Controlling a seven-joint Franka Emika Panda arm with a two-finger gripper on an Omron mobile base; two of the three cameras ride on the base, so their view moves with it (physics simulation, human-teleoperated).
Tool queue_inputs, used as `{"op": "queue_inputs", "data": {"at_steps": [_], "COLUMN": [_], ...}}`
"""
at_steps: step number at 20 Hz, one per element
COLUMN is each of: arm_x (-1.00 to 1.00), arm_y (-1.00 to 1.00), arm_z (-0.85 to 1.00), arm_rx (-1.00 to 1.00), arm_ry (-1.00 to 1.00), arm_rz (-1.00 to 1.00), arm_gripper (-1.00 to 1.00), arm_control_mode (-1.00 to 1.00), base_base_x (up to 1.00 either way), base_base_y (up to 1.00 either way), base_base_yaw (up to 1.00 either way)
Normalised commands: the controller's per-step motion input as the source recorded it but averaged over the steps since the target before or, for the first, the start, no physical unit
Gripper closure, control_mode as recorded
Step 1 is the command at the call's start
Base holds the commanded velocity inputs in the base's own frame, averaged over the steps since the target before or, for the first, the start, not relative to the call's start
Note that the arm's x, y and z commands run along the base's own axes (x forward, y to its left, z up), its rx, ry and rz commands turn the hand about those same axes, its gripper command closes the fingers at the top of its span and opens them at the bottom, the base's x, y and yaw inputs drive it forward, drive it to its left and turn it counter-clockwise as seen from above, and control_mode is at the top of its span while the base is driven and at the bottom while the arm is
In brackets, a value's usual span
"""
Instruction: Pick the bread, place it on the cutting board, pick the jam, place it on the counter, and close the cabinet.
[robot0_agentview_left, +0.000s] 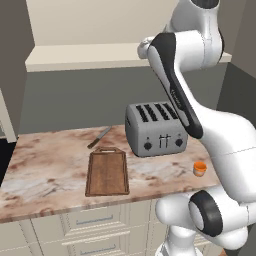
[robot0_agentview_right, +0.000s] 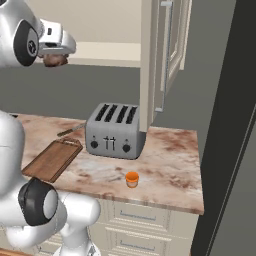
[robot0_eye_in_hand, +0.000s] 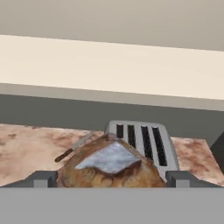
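Note:
My gripper (robot0_eye_in_hand: 111, 180) is shut on the bread (robot0_eye_in_hand: 109, 164), a round brown roll with a pale crusty top, held high in the air in front of the cabinet's cream shelf (robot0_agentview_left: 85, 55). The right base view shows the bread (robot0_agentview_right: 55, 61) hanging under the hand, above and left of the toaster. The cutting board (robot0_agentview_left: 107, 172) lies bare on the counter (robot0_agentview_left: 45, 170), left of the toaster. The jam (robot0_agentview_left: 200, 168), a small orange jar, stands on the counter near its front edge, also seen as the jam (robot0_agentview_right: 132, 179) in the right base view. The cabinet door (robot0_agentview_right: 165, 50) stands open.
A grey four-slot toaster (robot0_agentview_left: 155, 130) stands mid-counter beneath the hand. A knife (robot0_agentview_left: 100, 137) lies behind the board. The open door's edge hangs over the toaster's right end. A dark tall panel (robot0_agentview_right: 235, 125) bounds the counter's right end. Cream drawers (robot0_agentview_left: 95, 220) sit below.

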Motion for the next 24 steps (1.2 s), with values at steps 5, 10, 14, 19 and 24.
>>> {"op": "queue_inputs", "data": {"at_steps": [5, 10, 14, 19, 24], "arm_x": [-0.46, -0.33, -0.14, -0.13, -0.01], "arm_y": [0.26, 0.28, 0.27, 0.19, 0.22], "arm_z": [0.00, 0.00, 0.00, -0.13, -0.31], "arm_rx": [0.00, 0.00, 0.00, 0.01, 0.01], "arm_ry": [0.12, 0.15, 0.19, 0.13, 0.13], "arm_rz": [0.00, 0.00, 0.00, 0.00, 0.00], "arm_gripper": [1.00, 1.00, 1.00, 1.00, 1.00], "arm_control_mode": [-1.00, -1.00, -1.00, -1.00, -1.00], "base_base_x": [0.00, 0.00, 0.00, 0.00, 0.00], "base_base_y": [0.00, 0.00, 0.00, 0.00, 0.00], "base_base_yaw": [0.00, 0.00, 0.00, 0.00, 0.00]}}
